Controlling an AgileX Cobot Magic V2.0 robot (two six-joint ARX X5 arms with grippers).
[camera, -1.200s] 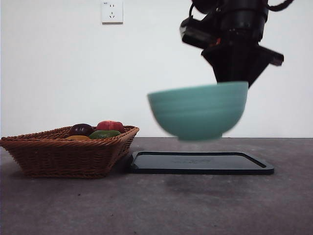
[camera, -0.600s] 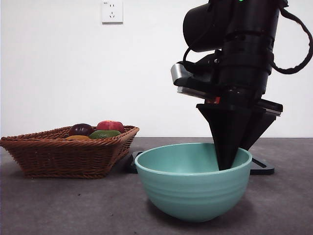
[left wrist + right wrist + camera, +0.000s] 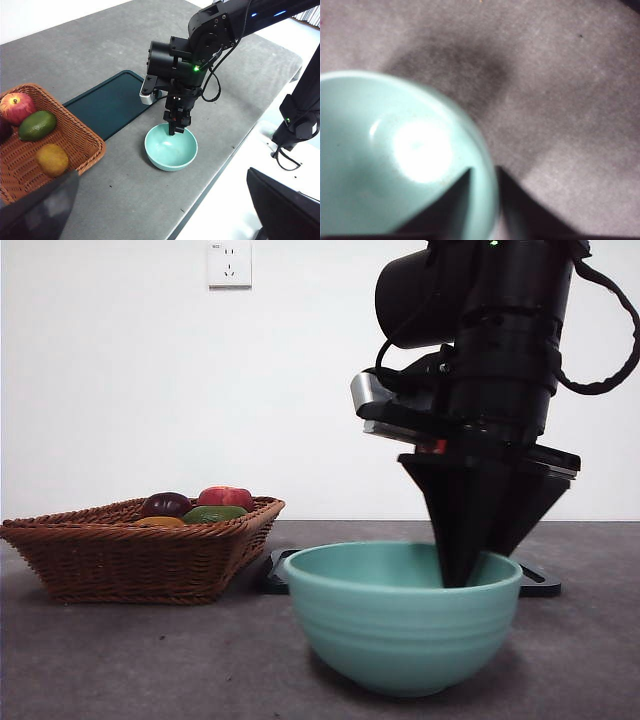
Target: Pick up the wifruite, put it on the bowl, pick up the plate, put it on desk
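Note:
The mint-green bowl (image 3: 405, 625) stands low on the dark grey desk (image 3: 150, 670), in front of the flat dark rectangular plate (image 3: 107, 102). My right gripper (image 3: 462, 575) comes down from above and is opening on the bowl's rim (image 3: 482, 200), one jaw inside and one outside. From above, the right gripper (image 3: 175, 131) stands over the far side of the bowl (image 3: 171, 148). The wifruite (image 3: 52, 159), brownish-orange and oval, lies in the wicker basket (image 3: 85, 145). My left gripper (image 3: 160, 210) hangs high over the desk, open and holding nothing.
The basket (image 3: 130, 560) stands at the left with a red apple (image 3: 17, 106), a green fruit (image 3: 36, 125) and a dark purple fruit (image 3: 165, 505). The desk edge (image 3: 225, 165) runs close beside the bowl. A wall socket (image 3: 229, 264) is behind.
The bowl, held in my right gripper, came down from above the dark plate to the desk in front of it, then shifted slightly right. The fruits have not moved.

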